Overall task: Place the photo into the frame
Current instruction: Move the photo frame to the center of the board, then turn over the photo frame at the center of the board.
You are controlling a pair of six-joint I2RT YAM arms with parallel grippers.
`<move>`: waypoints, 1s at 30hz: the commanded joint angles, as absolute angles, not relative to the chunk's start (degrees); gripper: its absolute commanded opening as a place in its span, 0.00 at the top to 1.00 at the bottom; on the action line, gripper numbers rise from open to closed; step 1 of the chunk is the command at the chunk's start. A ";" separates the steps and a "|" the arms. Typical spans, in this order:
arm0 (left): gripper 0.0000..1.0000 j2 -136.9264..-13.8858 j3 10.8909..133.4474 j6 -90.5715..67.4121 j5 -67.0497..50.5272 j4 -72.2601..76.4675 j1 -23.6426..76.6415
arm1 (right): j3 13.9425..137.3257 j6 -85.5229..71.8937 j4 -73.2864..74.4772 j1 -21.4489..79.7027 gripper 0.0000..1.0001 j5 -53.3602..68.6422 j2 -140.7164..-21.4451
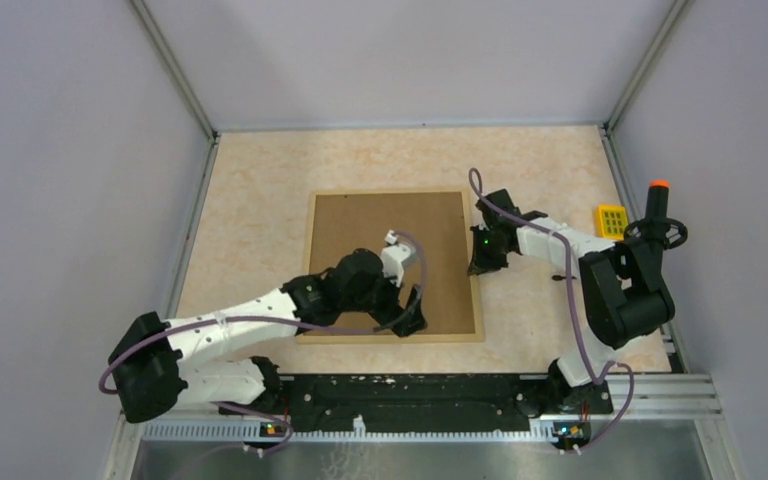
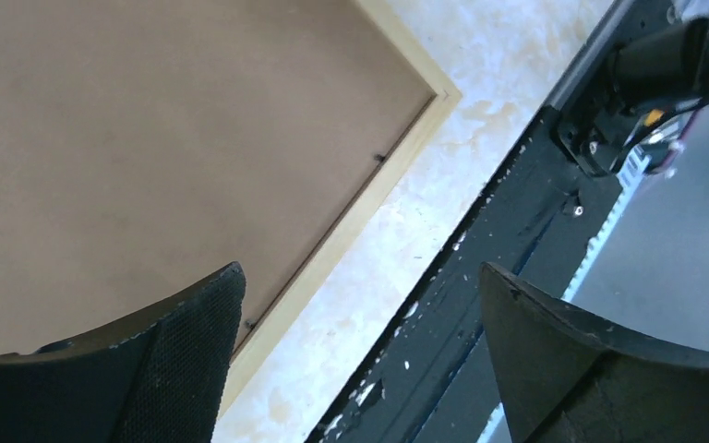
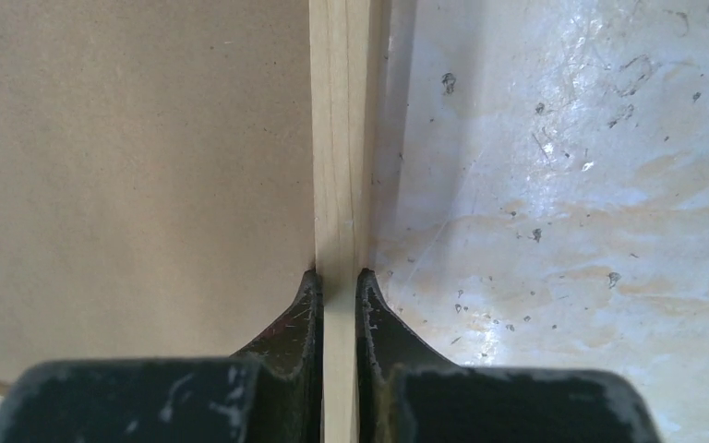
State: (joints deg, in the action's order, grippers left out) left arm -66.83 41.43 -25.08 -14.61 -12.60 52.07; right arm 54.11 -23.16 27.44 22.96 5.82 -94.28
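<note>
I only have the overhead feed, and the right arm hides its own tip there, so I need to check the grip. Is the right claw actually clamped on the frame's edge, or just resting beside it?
Observer: Clamped. The right wrist view shows the right claw shut on the frame, pinching its thin wooden edge from both sides.
Operator: Good. The left arm covers its tip too. Is that claw holding anything?
Observer: No. The left wrist view shows the left claw wide open with nothing in it, over the frame's near edge close to a corner.
</note>
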 commanded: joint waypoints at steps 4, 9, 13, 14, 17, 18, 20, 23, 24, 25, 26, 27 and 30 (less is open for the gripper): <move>0.01 -71.30 40.75 -8.31 20.08 4.96 76.24 | 56.66 -22.02 32.29 23.94 1.00 7.51 -90.61; 0.01 -83.33 42.21 11.03 30.52 10.83 87.02 | 60.89 -24.73 37.25 23.75 1.00 9.48 -87.98; 0.01 -93.66 47.45 17.30 36.11 8.15 90.50 | 63.36 -28.37 40.11 23.65 1.00 11.99 -88.61; 0.01 -95.42 48.21 18.19 37.49 8.06 90.67 | 64.09 -28.75 41.06 23.64 1.00 12.12 -88.74; 0.01 -100.22 49.97 20.52 45.34 8.92 90.79 | 66.14 -28.71 43.43 23.66 1.00 12.50 -88.60; 0.01 -102.33 50.57 21.44 48.63 9.54 90.71 | 66.77 -28.65 44.40 23.65 1.00 12.23 -88.52; 0.01 -105.95 51.35 24.27 55.46 12.43 90.56 | 67.54 -28.70 45.73 23.64 1.00 12.24 -88.22; 0.05 -110.00 52.89 27.32 58.85 14.56 90.27 | 67.93 -29.51 46.24 23.69 1.00 13.08 -87.40; 0.07 -110.75 52.87 28.46 60.22 16.20 90.22 | 68.00 -29.70 46.30 23.60 1.00 13.37 -86.93; 0.11 -111.18 52.69 29.96 62.01 18.44 90.07 | 68.15 -29.81 46.35 23.64 1.00 13.48 -86.51; 0.24 -111.29 52.74 31.20 63.53 19.95 89.89 | 68.22 -29.80 46.40 23.64 1.00 13.41 -85.98; 0.35 -111.00 52.69 32.20 64.99 21.58 89.76 | 68.36 -29.62 46.25 23.64 1.00 12.98 -85.37; 0.57 -108.44 52.75 33.51 66.80 24.42 89.74 | 69.98 -27.02 46.64 23.64 1.00 10.43 -84.18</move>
